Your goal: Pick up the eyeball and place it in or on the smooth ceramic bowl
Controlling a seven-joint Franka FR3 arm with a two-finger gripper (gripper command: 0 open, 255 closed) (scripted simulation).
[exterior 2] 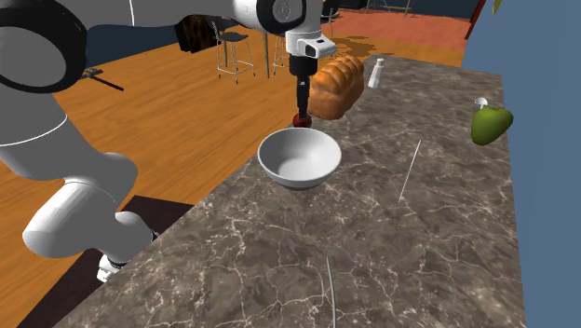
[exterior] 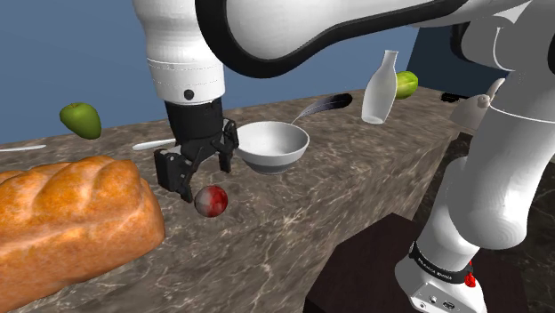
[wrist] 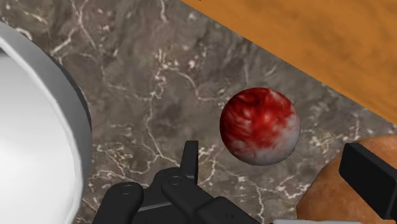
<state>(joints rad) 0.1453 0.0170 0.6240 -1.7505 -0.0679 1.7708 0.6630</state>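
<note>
Eyeball (wrist: 259, 125) on marble counter (wrist: 159, 95), between spread fingers (wrist: 368, 177) of tool (wrist: 270, 156), untouched

Counter (exterior: 293, 227) veined marble; bowl (exterior: 276, 164) smooth, glossy wht; floor (exterior 2: 186, 121) wood.

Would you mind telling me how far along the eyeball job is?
Done: the open pincer is lined up over the eyeball. In hand: the grasp; its fingers stand apart, not touching it. Left: closing, lifting, and placing it in the empty white bowl.

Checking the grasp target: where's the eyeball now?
In the shoulder view, the eyeball sits on the counter between the bread loaf and white bowl, beneath the open tool.
</note>
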